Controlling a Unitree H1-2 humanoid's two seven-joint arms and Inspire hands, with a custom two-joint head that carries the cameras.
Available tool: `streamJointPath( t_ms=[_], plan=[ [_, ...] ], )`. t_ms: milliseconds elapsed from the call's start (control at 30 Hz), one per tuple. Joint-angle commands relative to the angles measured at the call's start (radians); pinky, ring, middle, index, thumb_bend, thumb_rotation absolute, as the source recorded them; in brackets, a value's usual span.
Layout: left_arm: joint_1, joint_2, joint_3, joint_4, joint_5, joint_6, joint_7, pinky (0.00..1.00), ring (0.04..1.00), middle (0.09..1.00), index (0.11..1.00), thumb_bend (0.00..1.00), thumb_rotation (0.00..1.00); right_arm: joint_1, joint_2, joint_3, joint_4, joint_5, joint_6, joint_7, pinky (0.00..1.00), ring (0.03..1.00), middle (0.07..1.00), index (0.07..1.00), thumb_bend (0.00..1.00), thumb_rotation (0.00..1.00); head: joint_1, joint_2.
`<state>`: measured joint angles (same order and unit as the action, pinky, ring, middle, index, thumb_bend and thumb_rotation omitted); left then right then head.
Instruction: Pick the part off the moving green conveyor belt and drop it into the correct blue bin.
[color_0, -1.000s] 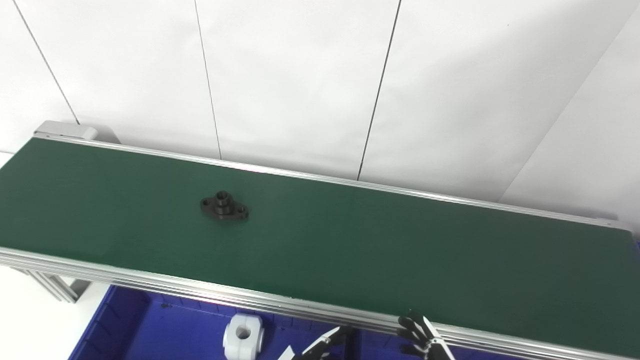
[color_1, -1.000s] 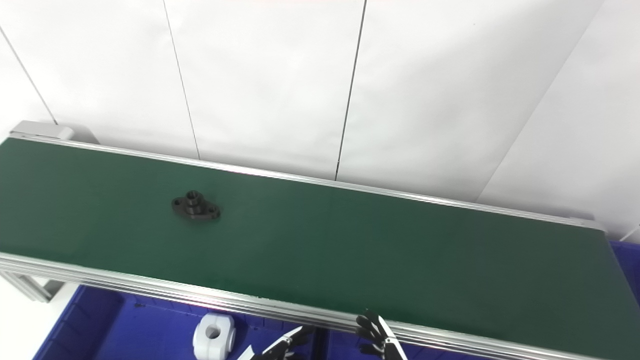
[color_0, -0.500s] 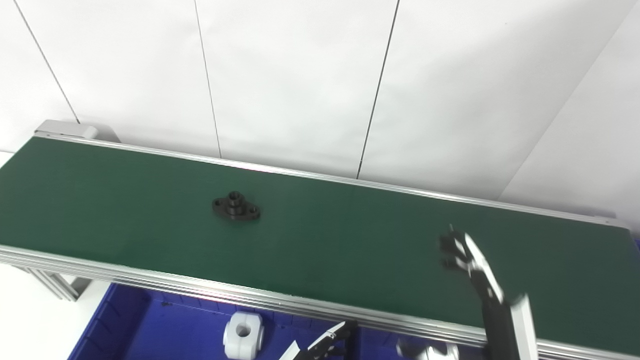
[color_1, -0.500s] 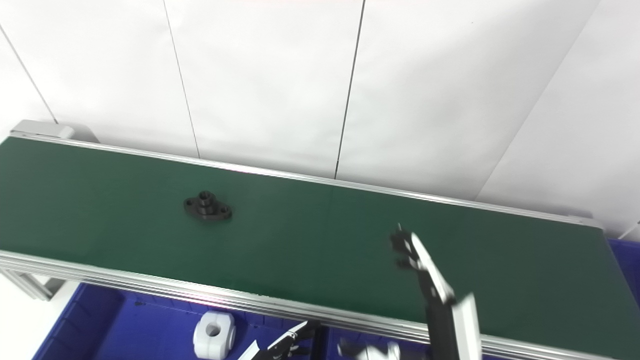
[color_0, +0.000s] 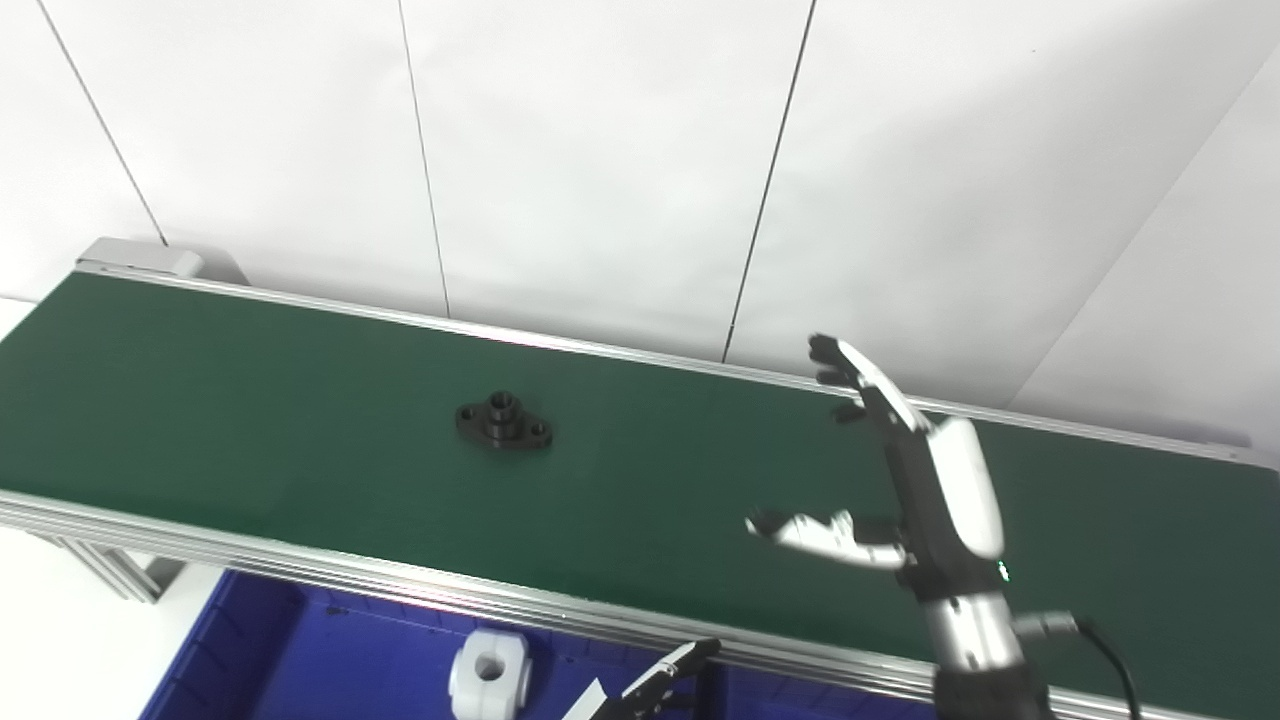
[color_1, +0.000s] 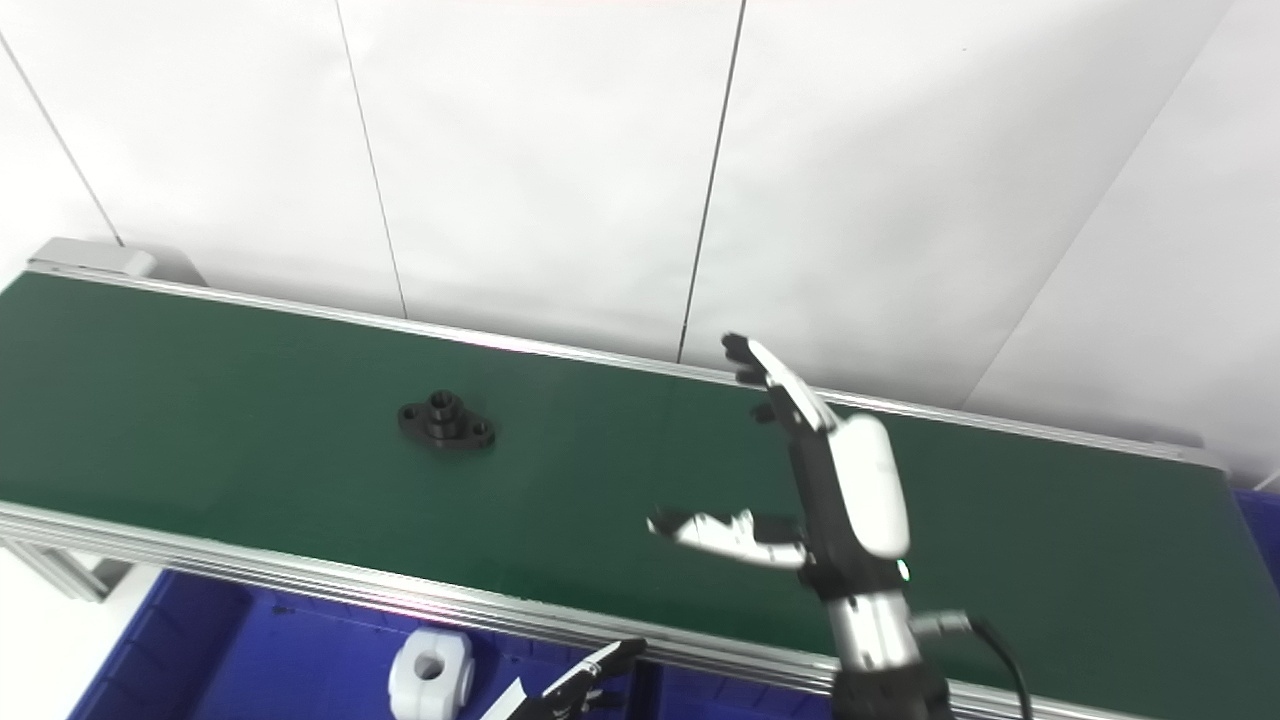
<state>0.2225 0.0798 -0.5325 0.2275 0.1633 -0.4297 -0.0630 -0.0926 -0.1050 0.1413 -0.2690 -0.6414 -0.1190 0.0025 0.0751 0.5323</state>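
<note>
Bright, even light fills both views; the white wall (color_0: 600, 150) is near overexposed, with a soft grey shade across its right side. The belt (color_0: 250, 400) is matte, without glare, darker toward its right end. The part (color_0: 504, 424) is sharp but so dark its detail is hard to read, and casts almost no shadow. The right hand (color_0: 900, 480) is a little soft at the fingertips (color_0: 825, 352). The rail (color_0: 400, 585) along the belt's near edge shows a faint pink fringe.
</note>
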Motion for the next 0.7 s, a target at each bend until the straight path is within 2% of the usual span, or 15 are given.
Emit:
streamJointPath(
  t_ms=[0,100,300,433,533,667],
  plan=[
    [-0.014,-0.018,-0.005,-0.014,-0.001,-0.040,-0.003,0.85,0.948,0.970,0.928,0.94,0.86,-0.053,0.005,0.011,0.007,-0.030,0.039,0.015,0.60,0.740,0.827,0.865,0.91,0.62,0.001,-0.003],
    [-0.014,-0.020,-0.004,-0.014,0.006,-0.040,-0.003,0.85,0.945,0.966,0.929,0.94,0.86,-0.111,0.015,0.027,0.053,-0.052,0.081,0.033,0.59,0.737,0.831,0.867,0.93,0.56,0.002,-0.010],
    [-0.019,-0.028,-0.015,-0.006,0.015,-0.040,-0.001,0.83,0.940,0.965,0.933,0.94,0.87,-0.212,0.030,0.075,0.140,-0.137,0.150,0.046,0.55,0.712,0.830,0.871,0.95,0.58,0.008,-0.021],
    [-0.024,-0.034,-0.031,-0.002,0.027,-0.040,0.012,0.81,0.927,0.955,0.928,0.92,0.86,-0.284,0.030,0.121,0.227,-0.190,0.171,0.053,0.53,0.655,0.792,0.868,0.95,0.56,0.009,-0.022],
    [-0.026,-0.034,-0.041,-0.006,0.034,-0.040,0.017,0.81,0.930,0.955,0.928,0.92,0.86,-0.328,0.035,0.155,0.285,-0.234,0.191,0.053,0.55,0.681,0.795,0.863,0.96,0.59,0.004,-0.019],
    [-0.028,-0.037,-0.055,-0.010,0.049,-0.040,0.029,0.80,0.931,0.958,0.932,0.91,0.86,-0.364,0.056,0.178,0.338,-0.252,0.225,0.049,0.56,0.719,0.810,0.867,0.95,0.56,0.003,-0.015]
  ],
)
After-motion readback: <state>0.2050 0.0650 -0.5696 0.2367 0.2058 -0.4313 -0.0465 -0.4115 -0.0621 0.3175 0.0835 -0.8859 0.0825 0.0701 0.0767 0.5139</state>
